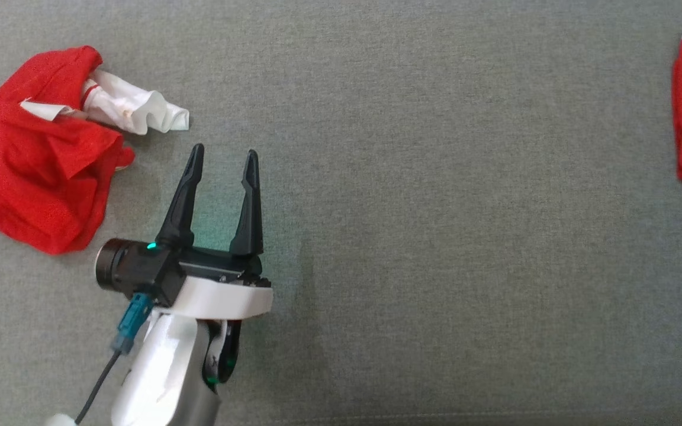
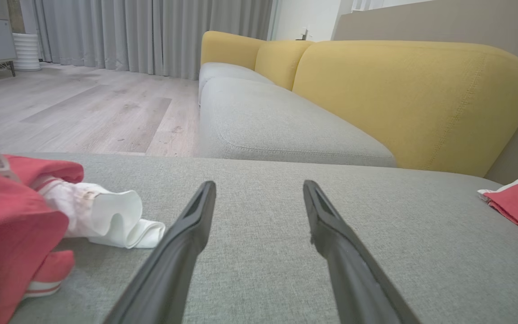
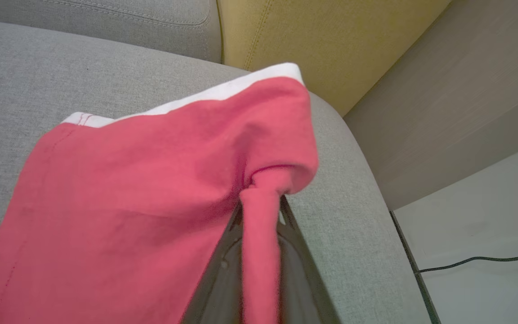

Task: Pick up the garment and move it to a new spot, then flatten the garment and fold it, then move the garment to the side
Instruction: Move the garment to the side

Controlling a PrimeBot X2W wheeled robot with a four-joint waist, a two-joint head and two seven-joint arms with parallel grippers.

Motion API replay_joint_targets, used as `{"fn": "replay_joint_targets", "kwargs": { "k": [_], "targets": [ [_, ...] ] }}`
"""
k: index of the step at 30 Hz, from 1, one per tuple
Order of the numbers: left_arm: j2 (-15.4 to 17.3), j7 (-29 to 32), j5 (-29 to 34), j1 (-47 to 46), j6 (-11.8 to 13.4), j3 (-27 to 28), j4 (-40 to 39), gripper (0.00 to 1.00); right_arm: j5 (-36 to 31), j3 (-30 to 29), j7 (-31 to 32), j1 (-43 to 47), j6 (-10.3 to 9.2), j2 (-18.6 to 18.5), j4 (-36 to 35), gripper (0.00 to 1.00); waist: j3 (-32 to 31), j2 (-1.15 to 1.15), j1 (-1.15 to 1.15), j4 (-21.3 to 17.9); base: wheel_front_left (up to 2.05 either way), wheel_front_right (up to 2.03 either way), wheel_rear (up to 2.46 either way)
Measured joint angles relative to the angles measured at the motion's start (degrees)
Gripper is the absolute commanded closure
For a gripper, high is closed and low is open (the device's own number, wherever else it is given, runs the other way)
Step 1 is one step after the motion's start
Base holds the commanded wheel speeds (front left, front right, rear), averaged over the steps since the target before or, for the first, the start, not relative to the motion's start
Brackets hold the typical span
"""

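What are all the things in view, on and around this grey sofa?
crumpled red-and-white cloth garment: one, red with a white part, left end of the seat
flat red cloth garment with white trim: one, red, right end of the seat
grey fabric sofa seat: one, grey, under both garments
yellow fabric back cushions: three, yellow, behind the seats
pale wooden floor: one, grey-brown, beyond the sofa
pleated grey curtains: one run, grey, far wall
thin black cable: one, black, on a pale floor beside the sofa
left gripper: one, dark, open, beside the crumpled garment
right gripper: one, dark, shut on the flat garment
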Motion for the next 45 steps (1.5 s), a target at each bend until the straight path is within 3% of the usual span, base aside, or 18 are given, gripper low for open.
{"fn": "replay_joint_targets", "kwargs": {
  "k": [17,18,19,20,32,38,45],
  "targets": [
    [0.0,0.0,0.6,-0.8,-0.1,0.2,0.4,0.0,-2.6,-3.1,-1.2,-2.1,0.0,0.0,1.5,1.0,0.3,0.0,-0.01,0.4,0.0,0.0,0.0],
    [0.0,0.0,0.8,-0.8,-0.1,0.2,0.5,0.0,-2.6,-3.4,-1.2,-2.2,0.0,0.0,1.5,0.89,0.3,0.0,-0.01,0.4,0.0,0.0,0.0],
    [0.0,0.0,0.8,-0.8,-0.1,0.3,0.5,0.0,-2.6,-3.9,-1.2,-2.3,0.0,0.0,1.5,0.25,0.2,0.0,-0.01,0.4,0.0,0.0,0.0],
    [0.0,0.0,0.8,-0.8,-0.1,0.3,0.6,0.0,-2.6,-4.5,-1.2,-2.6,0.0,0.3,1.4,0.0,0.1,0.0,0.0,0.4,0.0,0.0,0.0],
    [0.0,0.0,0.8,-0.4,0.0,1.0,0.9,0.0,-1.3,-3.6,-8.7,-2.8,0.0,7.5,-8.4,0.0,-3.9,0.0,-0.01,-0.7,0.0,0.0,0.0],
    [0.0,0.0,0.8,2.1,0.0,2.0,0.7,0.0,2.4,0.1,-11.2,-1.9,0.0,15.9,-17.5,0.0,-7.4,0.0,-0.01,-2.0,0.0,0.0,0.0],
    [0.0,0.0,0.8,4.0,0.0,2.5,0.4,0.0,5.1,3.5,-13.6,7.5,0.0,26.7,-26.7,0.0,-11.5,0.0,-0.01,-3.4,0.0,0.0,0.0]
  ]
}}
